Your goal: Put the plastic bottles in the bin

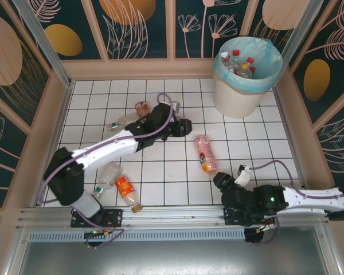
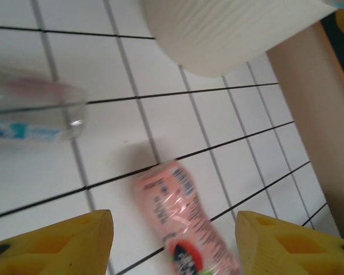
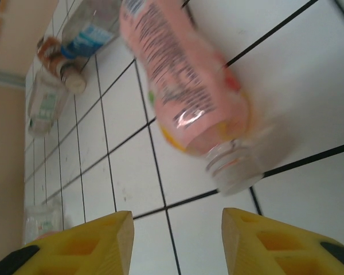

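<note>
**Bin part filled, at least five bottles lying out**

A handful of capped bottles (image 1: 241,63) are already standing inside the bin (image 1: 235,100), which is sitting in the far right corner of the worktop (image 1: 160,172). The job looks under half done.

A pink bottle (image 1: 205,153) is lying right of centre. The left pincer (image 2: 173,215) is hanging above it from the far side, fingers spread and gripping nothing. The right pincer (image 3: 178,212) is pointing at its neck from the near edge, also spread and empty.

An orange-labelled bottle (image 1: 126,192) and a clear bottle (image 1: 106,179) are lying by the near left corner. A brown-labelled bottle (image 1: 142,109) and a blue-labelled bottle (image 1: 120,121) are lying just beyond the left arm.

Open tiles are running from the pink bottle to the bin, so that path looks easy. Walls are hemming in every side but the near one, and with both arms crowding one bottle, I'd worry about them bumping.
</note>
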You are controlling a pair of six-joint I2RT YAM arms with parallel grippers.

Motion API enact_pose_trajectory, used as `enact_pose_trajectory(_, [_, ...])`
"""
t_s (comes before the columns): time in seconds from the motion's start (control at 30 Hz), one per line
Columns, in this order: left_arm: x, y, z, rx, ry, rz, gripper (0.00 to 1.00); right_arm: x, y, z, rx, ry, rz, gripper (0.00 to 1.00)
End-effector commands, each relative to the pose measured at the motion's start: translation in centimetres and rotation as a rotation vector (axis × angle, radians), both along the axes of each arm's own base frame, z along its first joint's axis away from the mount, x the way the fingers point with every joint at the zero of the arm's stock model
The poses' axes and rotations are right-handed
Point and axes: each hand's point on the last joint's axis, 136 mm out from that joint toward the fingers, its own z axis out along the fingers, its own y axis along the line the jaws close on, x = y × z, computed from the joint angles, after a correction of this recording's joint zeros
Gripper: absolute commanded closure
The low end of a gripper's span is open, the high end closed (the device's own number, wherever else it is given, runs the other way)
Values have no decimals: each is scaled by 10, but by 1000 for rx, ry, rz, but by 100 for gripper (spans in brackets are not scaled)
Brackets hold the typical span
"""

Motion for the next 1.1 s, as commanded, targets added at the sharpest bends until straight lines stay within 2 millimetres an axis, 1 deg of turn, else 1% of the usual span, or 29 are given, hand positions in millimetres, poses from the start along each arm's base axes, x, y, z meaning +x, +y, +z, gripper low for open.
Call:
enact_pose_trajectory(0.0, [6, -40, -8, 23, -25, -97, 41, 8, -34, -2, -56, -11, -90, 54])
enact_pose_trajectory(0.07, [10, -61, -18, 33, -16, -135, 41, 9, -38, -1, -64, -7, -102, 54])
enact_pose_trajectory(0.13, [14, -82, -29, 46, -6, -176, 41, 9, -39, -2, -70, 0, -104, 52])
enact_pose_trajectory(0.17, [17, -90, -33, 48, -3, -193, 41, 9, -39, -2, -70, 4, -105, 51])
enact_pose_trajectory(0.2, [20, -97, -40, 59, 9, -207, 41, 9, -39, -2, -70, 7, -106, 51])
enact_pose_trajectory(0.3, [27, -113, -59, 89, 31, -243, 40, 10, -35, 2, -56, 3, -101, 48])
enact_pose_trajectory(0.4, [29, -121, -75, 111, 59, -268, 40, 11, -27, 11, -39, -16, -77, 48])
enact_pose_trajectory(0.5, [30, -121, -88, 133, 73, -271, 39, 13, -18, 15, -43, -21, -54, 45])
enact_pose_trajectory(0.57, [29, -118, -97, 151, 81, -267, 39, 14, -12, 14, -64, -17, -35, 45])
enact_pose_trajectory(0.67, [26, -112, -115, 183, 107, -265, 39, 20, 0, 4, -94, 8, 7, 43])
enact_pose_trajectory(0.73, [23, -107, -126, 202, 125, -259, 39, 25, 13, -7, -89, 44, 59, 43])
enact_pose_trajectory(0.8, [20, -102, -133, 212, 135, -251, 39, 31, 22, -19, -71, 80, 101, 43])
enact_pose_trajectory(0.83, [19, -99, -135, 216, 137, -244, 39, 33, 24, -27, -68, 101, 114, 43])
enact_pose_trajectory(0.93, [17, -92, -140, 235, 140, -228, 39, 38, 26, -42, -71, 123, 134, 43])
enact_pose_trajectory(1.07, [17, -83, -145, 260, 139, -206, 38, 40, 25, -48, -94, 126, 149, 39])
